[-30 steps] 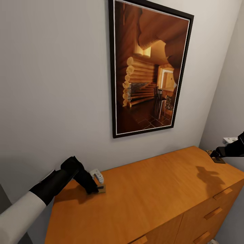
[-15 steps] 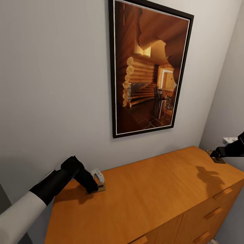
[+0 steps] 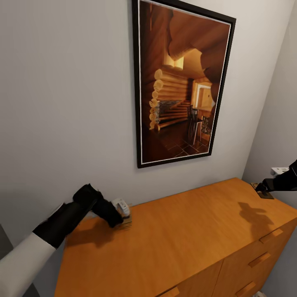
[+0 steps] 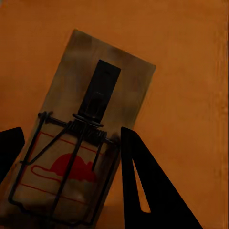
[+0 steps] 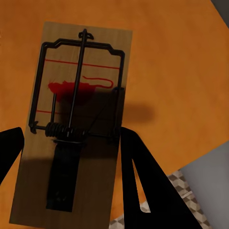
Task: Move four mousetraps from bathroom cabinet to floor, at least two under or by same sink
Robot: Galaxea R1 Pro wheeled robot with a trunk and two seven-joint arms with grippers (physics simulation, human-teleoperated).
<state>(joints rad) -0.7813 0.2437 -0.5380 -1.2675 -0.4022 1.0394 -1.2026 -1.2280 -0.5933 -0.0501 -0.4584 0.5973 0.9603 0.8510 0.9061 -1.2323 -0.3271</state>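
One mousetrap (image 3: 126, 223), a tan board with dark wire, is at the left rear of the orange-brown cabinet (image 3: 185, 231) top, near the wall. My left gripper (image 3: 122, 220) is shut on it; in the left wrist view the mousetrap (image 4: 95, 95) lies between the two black fingers (image 4: 143, 191) over the cabinet top (image 4: 191, 71). A second mousetrap (image 3: 266, 194) is at the cabinet's far right edge, with my right gripper (image 3: 261, 188) shut on it. In the right wrist view that mousetrap (image 5: 81, 62) casts a shadow on the wood (image 5: 181, 71), and patterned bathroom floor (image 5: 186, 191) shows past the edge.
A large framed painting (image 3: 181, 82) hangs on the grey wall above the cabinet. Drawer fronts with slim bar handles (image 3: 260, 259) face me at the lower right. A side wall closes in on the right behind the right arm.
My left gripper has risen and moved toward the wall, taking its mousetrap off the cabinet top. The right arm has stayed put.
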